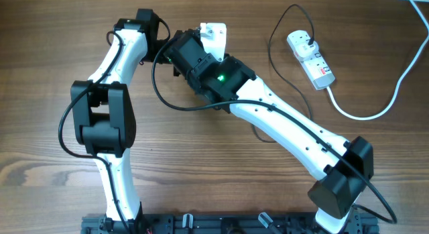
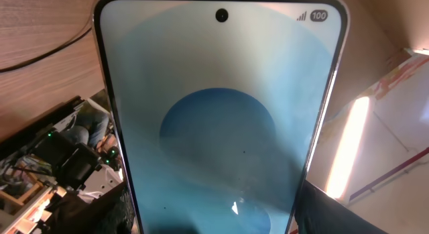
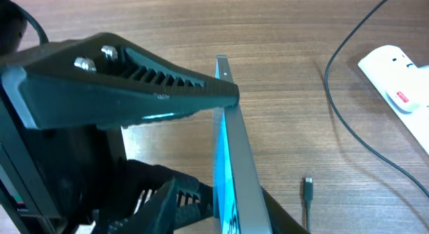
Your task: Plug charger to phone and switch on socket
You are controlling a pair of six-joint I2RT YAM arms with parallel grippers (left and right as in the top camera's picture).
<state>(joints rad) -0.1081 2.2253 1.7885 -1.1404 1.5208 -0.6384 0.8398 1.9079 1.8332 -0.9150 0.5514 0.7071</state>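
Two arms first. Your left arm point(image 1: 107, 120) runs up the left side of the table point(image 1: 40, 60) and bends right at the far end. Your right arm point(image 1: 295, 133) crosses from the near right corner to the same spot, so both wrists meet at far centre-left.

Phone point(image 2: 221, 127): you will find it between the two wrists, raised off the wood.
- Left wrist view: the screen faces the camera and nearly fills the picture, pale with a blue circle and a camera hole at the top.
- Right wrist view: the phone is seen edge-on, with a teal glow on its left face.

Left gripper point(image 2: 214, 210): spread wide, with dark fingers point(image 2: 328, 214) at both lower corners against the phone's long edges. It reads as a hold across the width.

Right gripper point(image 3: 218, 147): fingers partway apart. The upper fingertip lies over the phone's top edge and the lower one sits low beside the screen face. You cannot tell whether they pinch it.

Socket point(image 1: 310, 57): on the far right of the table, well apart from the phone, lying at a slant. It has red marks on top and the white adapter point(image 1: 299, 41) plugged in at its far end.

Charger point(image 1: 271, 53): the thin black cable loops out from the adapter, runs toward the near edge and passes under the right arm.

Plug tip point(image 3: 307, 187): lies free on the wood near the phone's edge, touching neither gripper.
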